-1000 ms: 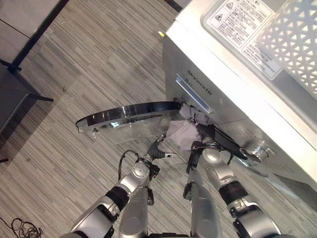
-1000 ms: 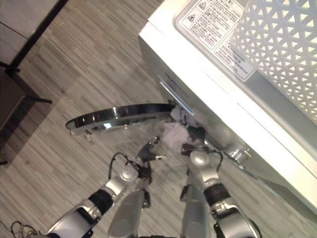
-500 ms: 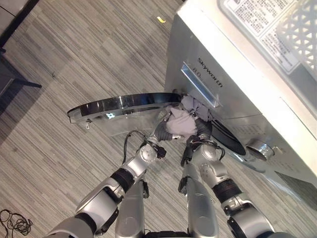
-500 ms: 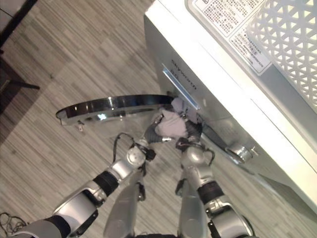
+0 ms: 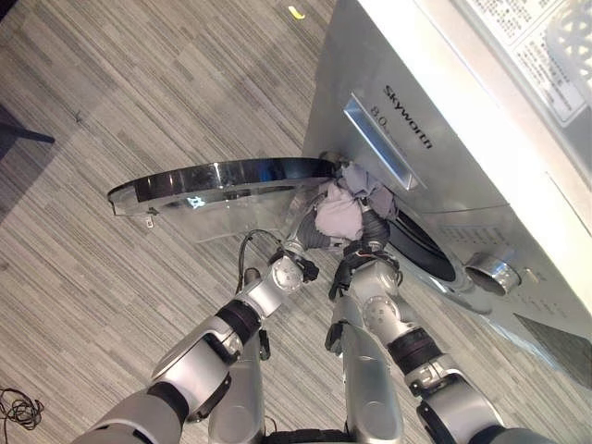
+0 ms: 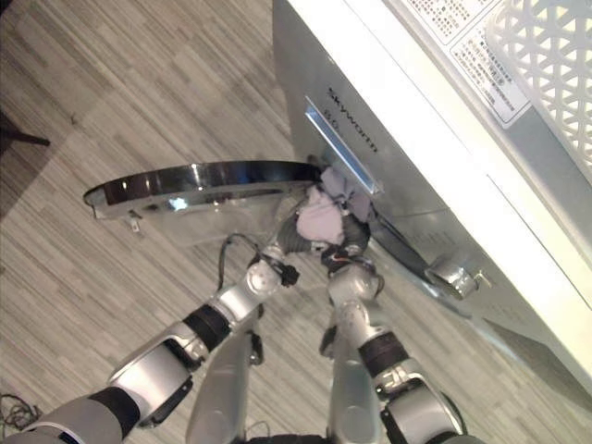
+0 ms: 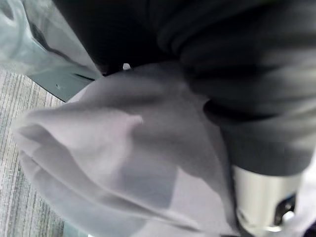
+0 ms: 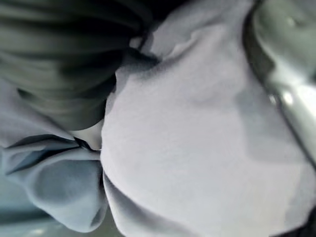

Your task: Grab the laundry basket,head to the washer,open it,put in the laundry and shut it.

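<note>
A pale lilac-grey bundle of laundry [image 5: 339, 211] is bunched at the left rim of the silver washer's [image 5: 444, 199] round opening [image 5: 421, 254]. The washer's round glass door [image 5: 222, 178] stands swung out to the left, seen edge-on. My left hand [image 5: 303, 240] presses against the bundle from below left. My right hand [image 5: 372, 237] is against it from below right. Both wrist views look onto the cloth [image 7: 118, 153] [image 8: 197, 128] from very close, beside each hand's dark cover. The white lattice laundry basket [image 6: 546, 55] sits on top of the washer.
A drawer handle [image 5: 379, 153] sits just above the opening and a chrome knob [image 5: 490, 271] to its right. The open door blocks the floor to the left of my hands. Striped wood floor [image 5: 139, 83] spreads out to the left, with a small yellow scrap [image 5: 294, 12] near the washer's corner.
The camera has shifted. My left hand, apart from the cloth a second ago, has come up against it. Both hands are now against the bundle at the washer's opening.
</note>
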`<state>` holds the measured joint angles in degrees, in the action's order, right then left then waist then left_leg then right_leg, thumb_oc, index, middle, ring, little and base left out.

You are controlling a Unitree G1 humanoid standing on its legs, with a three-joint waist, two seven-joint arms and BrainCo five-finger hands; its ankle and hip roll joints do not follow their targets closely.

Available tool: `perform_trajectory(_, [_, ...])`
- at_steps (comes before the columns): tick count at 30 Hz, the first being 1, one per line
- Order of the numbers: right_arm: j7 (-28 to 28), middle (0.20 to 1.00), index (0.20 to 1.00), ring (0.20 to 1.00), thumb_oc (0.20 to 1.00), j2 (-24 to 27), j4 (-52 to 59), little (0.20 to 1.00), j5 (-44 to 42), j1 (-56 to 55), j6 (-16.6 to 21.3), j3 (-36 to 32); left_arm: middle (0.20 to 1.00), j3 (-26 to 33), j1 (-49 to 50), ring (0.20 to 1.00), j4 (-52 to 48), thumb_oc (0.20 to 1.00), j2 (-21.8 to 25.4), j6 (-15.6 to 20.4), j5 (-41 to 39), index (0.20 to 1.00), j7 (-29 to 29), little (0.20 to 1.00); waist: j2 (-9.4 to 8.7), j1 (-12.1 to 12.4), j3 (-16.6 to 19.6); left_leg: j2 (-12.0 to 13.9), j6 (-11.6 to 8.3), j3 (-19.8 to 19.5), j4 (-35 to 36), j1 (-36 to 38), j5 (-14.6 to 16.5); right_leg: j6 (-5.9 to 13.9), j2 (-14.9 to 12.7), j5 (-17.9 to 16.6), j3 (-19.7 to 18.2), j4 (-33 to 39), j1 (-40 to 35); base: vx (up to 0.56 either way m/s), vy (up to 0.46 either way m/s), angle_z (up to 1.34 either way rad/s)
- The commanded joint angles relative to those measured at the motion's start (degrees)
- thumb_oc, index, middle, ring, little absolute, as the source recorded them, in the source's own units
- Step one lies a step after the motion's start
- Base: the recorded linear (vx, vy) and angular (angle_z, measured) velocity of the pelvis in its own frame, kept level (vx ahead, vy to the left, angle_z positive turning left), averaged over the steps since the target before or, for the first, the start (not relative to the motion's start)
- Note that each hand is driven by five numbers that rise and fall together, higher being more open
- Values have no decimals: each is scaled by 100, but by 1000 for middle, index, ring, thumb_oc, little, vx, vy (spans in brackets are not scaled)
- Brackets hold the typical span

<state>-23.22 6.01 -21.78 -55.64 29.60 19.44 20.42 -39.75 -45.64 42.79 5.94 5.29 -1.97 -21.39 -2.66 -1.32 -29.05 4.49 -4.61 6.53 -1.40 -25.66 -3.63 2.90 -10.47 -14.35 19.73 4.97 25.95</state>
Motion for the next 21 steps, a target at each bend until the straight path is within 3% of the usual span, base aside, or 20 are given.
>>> perform_trajectory(1, [331, 200, 200, 200, 200, -300, 660, 200, -89, 397, 602, -216, 1000, -412, -358, 1000, 388, 1000, -734, 174, -234, 1000, 115, 1000, -33, -95, 276, 223, -159, 477, 140, -116, -9, 758, -216, 354, -351, 3, 60, -4, -27, 3])
perform_trajectory(4, [333, 200, 200, 200, 200, -330, 683, 200, -194, 442, 654, -208, 1000, -424, -520, 1000, 352, 1000, -815, 217, -436, 1000, 182, 1000, -39, -135, 257, 223, -168, 468, 128, -167, -14, 757, -201, 348, -363, 3, 101, 0, -10, 1])
perform_trajectory(5, [348, 200, 200, 200, 200, -327, 675, 200, -226, 457, 671, -207, 570, -419, -555, 570, 337, 570, -842, 235, -499, 570, 216, 570, -41, -146, 254, 226, -169, 465, 119, -181, -12, 757, -199, 344, -367, 3, 110, 0, 0, 0])
perform_trajectory(6, [395, 200, 200, 200, 200, -335, 652, 200, -319, 458, 689, -210, 325, -412, -602, 325, 285, 325, -850, 266, -591, 325, 236, 325, -36, -167, 252, 233, -174, 469, 101, -211, -11, 762, -197, 333, -369, 3, 134, 0, 0, 0])
perform_trajectory(7, [396, 200, 200, 200, 200, -335, 651, 200, -320, 459, 690, -211, 200, -412, -602, 200, 285, 200, -850, 266, -591, 200, 236, 200, -35, -168, 253, 233, -174, 468, 100, -213, -10, 762, -197, 333, -369, 3, 134, 0, 0, 0])
perform_trajectory(21, [658, 200, 200, 200, 200, -183, 702, 200, -558, 69, 632, -5, 200, -145, -430, 200, -57, 200, -562, 406, -768, 200, -38, 200, -55, -170, 246, 251, -175, 446, 138, -247, -34, 730, -161, 335, -315, 3, 173, 0, 0, 0])
